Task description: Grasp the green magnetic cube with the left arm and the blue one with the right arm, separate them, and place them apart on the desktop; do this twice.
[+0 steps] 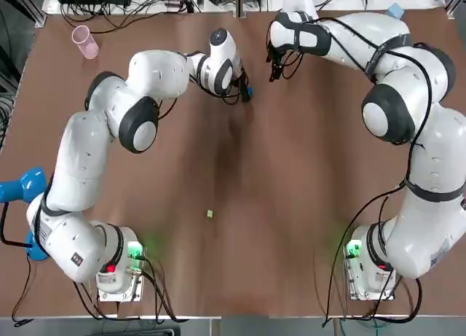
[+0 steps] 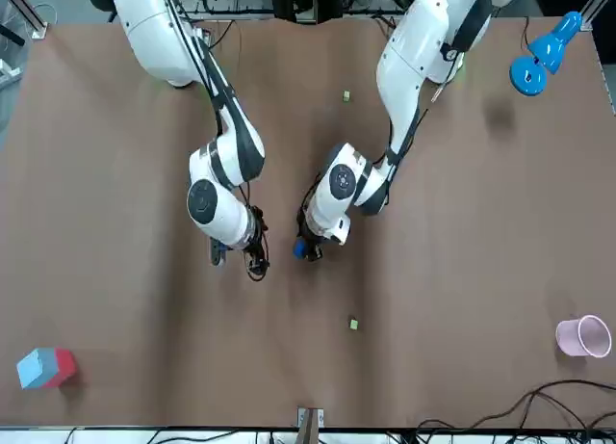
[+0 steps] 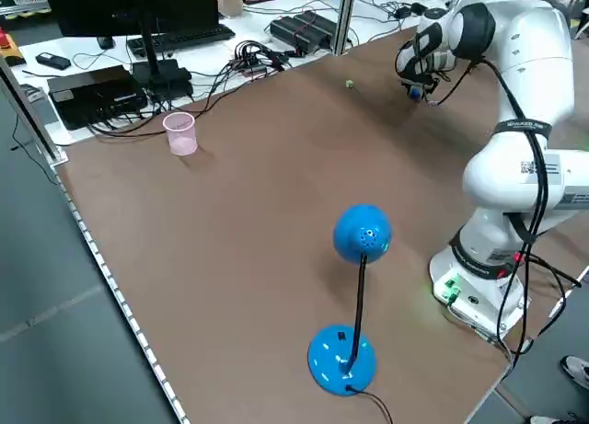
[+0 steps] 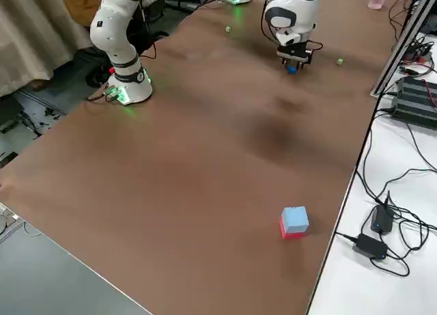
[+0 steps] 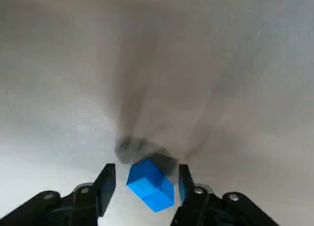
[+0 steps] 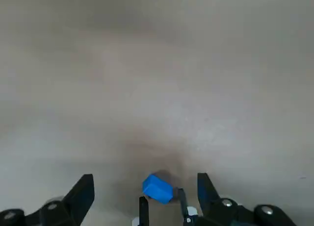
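A small blue cube (image 5: 149, 184) lies on the brown table (image 1: 291, 190) at the far middle. My left gripper (image 5: 145, 172) is lowered over it, fingers open on either side, with a gap showing at one finger. In the top view the left gripper (image 1: 244, 88) hides most of the blue cube (image 1: 249, 93). My right gripper (image 6: 143, 179) stands open just beside it, a little to the right (image 1: 275, 66), holding nothing. One tiny green cube (image 1: 210, 213) rests nearer my bases. Another green cube (image 2: 353, 323) sits beyond the grippers, at the far edge.
A pink cup (image 1: 85, 41) stands at the far left corner. A blue desk lamp (image 1: 22, 186) is at the table's left edge. A red-and-blue block (image 2: 43, 367) sits at the far right corner. Cables run behind the far edge.
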Tool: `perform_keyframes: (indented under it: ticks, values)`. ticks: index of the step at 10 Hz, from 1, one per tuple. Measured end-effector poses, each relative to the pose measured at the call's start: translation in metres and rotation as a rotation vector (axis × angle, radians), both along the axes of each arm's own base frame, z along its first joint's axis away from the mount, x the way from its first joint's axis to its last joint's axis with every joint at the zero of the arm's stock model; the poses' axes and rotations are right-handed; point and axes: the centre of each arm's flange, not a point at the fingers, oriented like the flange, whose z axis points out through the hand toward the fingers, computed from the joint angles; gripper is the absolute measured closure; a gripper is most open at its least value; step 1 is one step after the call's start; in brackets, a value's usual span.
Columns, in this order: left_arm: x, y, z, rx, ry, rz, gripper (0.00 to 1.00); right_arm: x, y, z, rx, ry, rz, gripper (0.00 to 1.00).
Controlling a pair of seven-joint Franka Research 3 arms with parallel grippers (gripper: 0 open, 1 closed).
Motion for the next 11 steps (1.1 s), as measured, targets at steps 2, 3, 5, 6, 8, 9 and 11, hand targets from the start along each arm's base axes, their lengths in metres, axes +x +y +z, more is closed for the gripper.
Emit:
perform_keyframes:
  ticks: [2, 3, 5, 6, 8, 9, 11]
  values:
    - [0.0002, 0.0001, 0.0001, 0.0, -0.001, 0.0, 0.62, 0.0, -0.0001, -0.0001, -0.009, -0.004, 0.008, 0.07]
    - [-0.0004, -0.0005, 0.0001, 0.0, -0.001, -0.001, 0.62, 0.0, -0.0001, -0.0001, -0.009, -0.005, 0.008, 0.07]
    - [-0.002, -0.0023, 0.0001, 0.0, -0.002, -0.007, 0.66, 0.0, -0.0002, -0.0001, -0.01, -0.005, 0.009, 0.07]
    - [-0.0023, -0.0027, 0.0001, 0.001, -0.005, -0.015, 0.72, 0.0, -0.0002, -0.0001, -0.01, -0.005, 0.009, 0.08]
    - [-0.002, -0.0026, 0.0003, 0.003, -0.016, -0.041, 0.75, 0.0004, 0.0001, 0.0007, -0.009, -0.007, 0.009, 0.09]
    - [-0.0012, -0.0022, 0.0008, 0.002, -0.022, -0.045, 0.77, 0.0008, 0.0006, 0.0018, -0.008, -0.009, 0.009, 0.09]
    - [0.0017, -0.001, 0.0031, 0.002, -0.035, -0.059, 0.77, 0.0004, 0.0024, 0.0027, -0.005, -0.01, 0.012, 0.09]
